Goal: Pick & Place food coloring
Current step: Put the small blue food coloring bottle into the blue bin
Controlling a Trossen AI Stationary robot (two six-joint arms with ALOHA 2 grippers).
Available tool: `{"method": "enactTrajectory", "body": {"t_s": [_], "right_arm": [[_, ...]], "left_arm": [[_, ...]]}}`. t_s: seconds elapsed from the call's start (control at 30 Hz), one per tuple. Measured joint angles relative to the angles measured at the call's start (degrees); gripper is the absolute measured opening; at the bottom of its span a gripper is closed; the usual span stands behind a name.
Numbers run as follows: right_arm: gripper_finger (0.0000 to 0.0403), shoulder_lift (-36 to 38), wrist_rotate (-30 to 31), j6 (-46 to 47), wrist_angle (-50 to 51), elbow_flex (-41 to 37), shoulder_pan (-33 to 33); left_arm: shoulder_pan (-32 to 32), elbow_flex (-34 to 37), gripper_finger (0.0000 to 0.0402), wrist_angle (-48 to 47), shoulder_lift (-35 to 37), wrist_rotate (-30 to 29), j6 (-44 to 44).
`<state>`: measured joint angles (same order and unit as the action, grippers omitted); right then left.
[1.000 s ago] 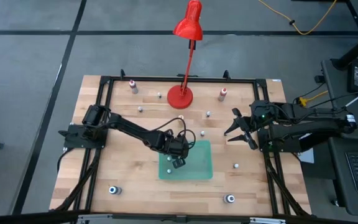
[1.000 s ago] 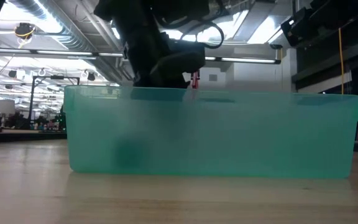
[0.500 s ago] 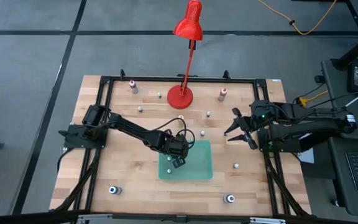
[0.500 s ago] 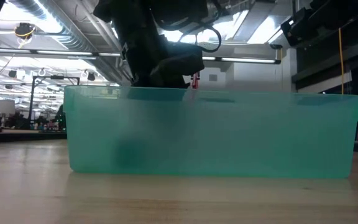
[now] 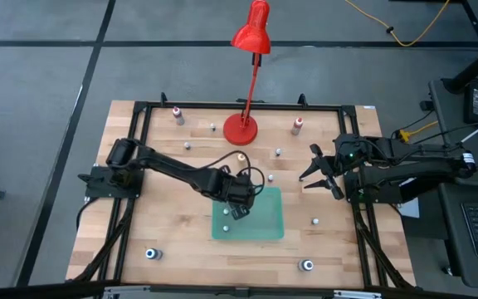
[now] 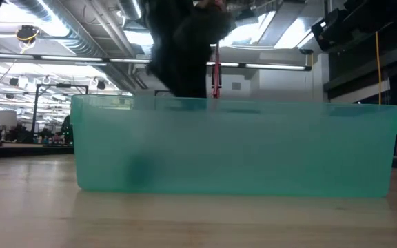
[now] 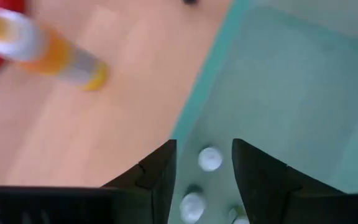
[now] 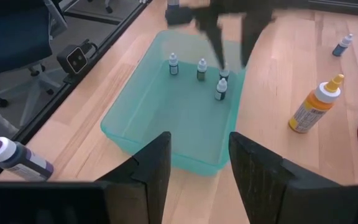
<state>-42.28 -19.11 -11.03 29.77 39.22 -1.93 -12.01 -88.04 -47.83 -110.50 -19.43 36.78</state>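
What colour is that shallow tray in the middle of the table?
The tray is translucent teal-green; the right wrist view shows it best.

One green tray [image 5: 265, 223] holds four tiny white-capped bottles [image 8: 202, 69] standing upright. One orange bottle [image 8: 315, 104] stands on the table beside the tray, one blue-topped bottle [image 8: 343, 45] sits farther off, and one dark purple bottle [image 8: 14, 158] stands near the table's edge. One red lamp [image 5: 251, 50] stands on the table. Two robot arms are present.
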Motion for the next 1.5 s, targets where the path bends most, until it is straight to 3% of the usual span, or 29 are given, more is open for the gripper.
{"method": "enactTrajectory", "body": {"t_s": [0.27,0.53,0.77,0.87,1.13,1.37,1.5], "right_arm": [[0.0163,0.0,0.8,0.8,0.0,0.0,0.0],[0.0163,0.0,9.2,1.4,-0.9,0.0,-0.1],[0.0163,0.0,10.1,-1.5,-8.1,0.0,-0.1],[0.0163,0.0,10.1,-1.7,-11.1,0.0,-0.2],[0.0163,0.0,11.0,-1.7,-16.3,0.0,-0.1],[0.0163,0.0,21.4,-1.2,-16.8,0.0,-0.1],[0.0163,0.0,26.4,0.3,-16.8,0.0,-0.2]], "left_arm": [[0.5,-4.2,0.015,-10.8,10.2,-4.4,9.9],[2.2,-4.2,0.015,-28.3,20.5,-9.5,20.5],[5.6,-4.1,0.015,-42.6,24.8,-15.0,20.0],[8.7,-1.2,0.015,-40.5,27.4,-16.2,14.8],[19.6,14.0,0.015,-32.0,36.2,-9.9,-0.1],[27.5,29.2,0.017,-14.2,44.3,-4.3,-13.1],[32.8,33.7,0.0203,-12.3,46.2,2.8,-19.2]]}}
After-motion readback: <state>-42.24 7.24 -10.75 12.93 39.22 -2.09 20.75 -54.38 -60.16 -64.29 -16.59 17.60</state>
